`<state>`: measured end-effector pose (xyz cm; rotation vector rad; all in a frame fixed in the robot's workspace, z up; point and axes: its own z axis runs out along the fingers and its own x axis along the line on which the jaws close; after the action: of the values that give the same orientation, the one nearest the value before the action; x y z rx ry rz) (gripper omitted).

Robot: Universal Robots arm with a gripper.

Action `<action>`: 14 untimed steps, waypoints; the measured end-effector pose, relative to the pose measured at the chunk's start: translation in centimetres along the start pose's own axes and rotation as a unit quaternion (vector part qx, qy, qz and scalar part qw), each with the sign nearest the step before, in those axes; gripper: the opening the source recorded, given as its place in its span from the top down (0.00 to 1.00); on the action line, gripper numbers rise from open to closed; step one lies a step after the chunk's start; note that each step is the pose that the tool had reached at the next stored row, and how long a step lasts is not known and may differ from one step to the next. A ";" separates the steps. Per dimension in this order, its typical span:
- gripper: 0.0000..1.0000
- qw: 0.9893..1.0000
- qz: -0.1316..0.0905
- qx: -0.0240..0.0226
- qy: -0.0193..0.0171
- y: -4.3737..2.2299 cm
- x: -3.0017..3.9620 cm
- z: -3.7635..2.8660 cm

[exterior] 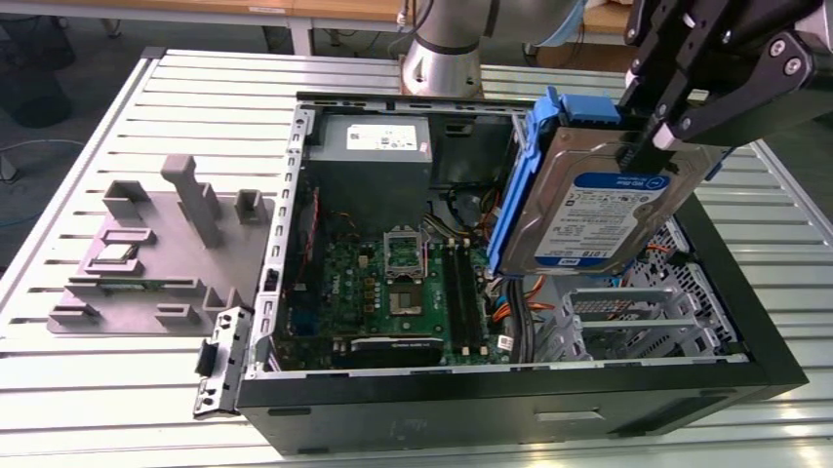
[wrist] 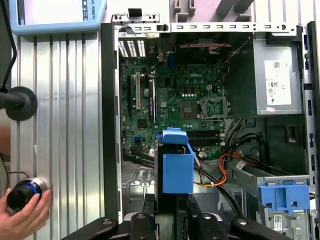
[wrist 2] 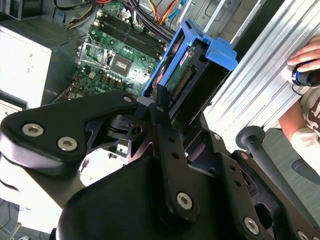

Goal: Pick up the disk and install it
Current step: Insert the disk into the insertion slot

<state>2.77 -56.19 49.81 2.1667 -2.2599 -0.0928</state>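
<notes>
Exterior view's left: grey fixture block on counter | centre: open computer case, motherboard exposed | right: tool clamped on upper edge of the disk; disk steeply tilted, label outward, aloft above drive cage.

Silver metal disk edged in smooth blue plastic, ribbed matt metal table

A silver slatted metal desk spans the scene under even, shadowless light. Beyond its far edge stands a wood-topped table on a white leg. Grey floor lies on the exterior view's left.
</notes>
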 end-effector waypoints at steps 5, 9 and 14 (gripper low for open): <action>0.65 1.000 0.000 0.000 0.000 -0.02 0.00 0.10; 0.65 1.000 0.000 0.000 0.000 -0.04 0.02 0.39; 0.65 1.000 0.000 0.000 0.000 -0.09 0.04 0.66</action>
<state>2.82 -56.21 49.14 2.1667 -2.2597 -0.0927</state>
